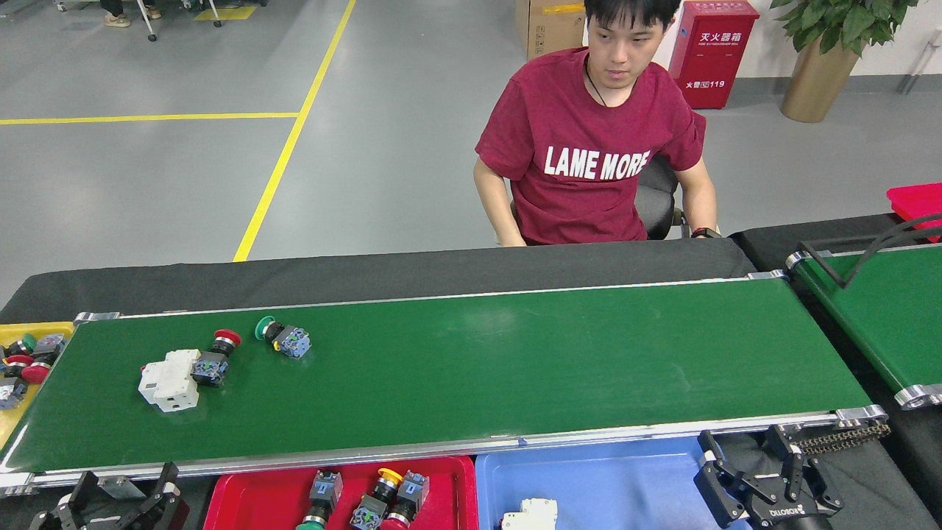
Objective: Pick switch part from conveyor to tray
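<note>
Three switch parts lie on the left of the dark-green conveyor (515, 361): a white block (169, 380), a red-capped push-button (215, 358) touching it, and a green-capped push-button (283, 338) a little apart. My left gripper (121, 495) has come up at the bottom left, below the belt's near rail, open and empty. At the bottom right my right gripper (758, 467) is open too, beside the blue tray (611, 475). The red tray (250, 493) holds several push-buttons, and the blue tray holds a white block (531, 514).
A seated person in a red T-shirt (596, 147) faces me across the belt. At the far left a yellow tray (11, 335) holds several switch parts. A second green belt (883, 309) with a black guide bar stands at the right. The chain drive (839, 436) is near my right gripper.
</note>
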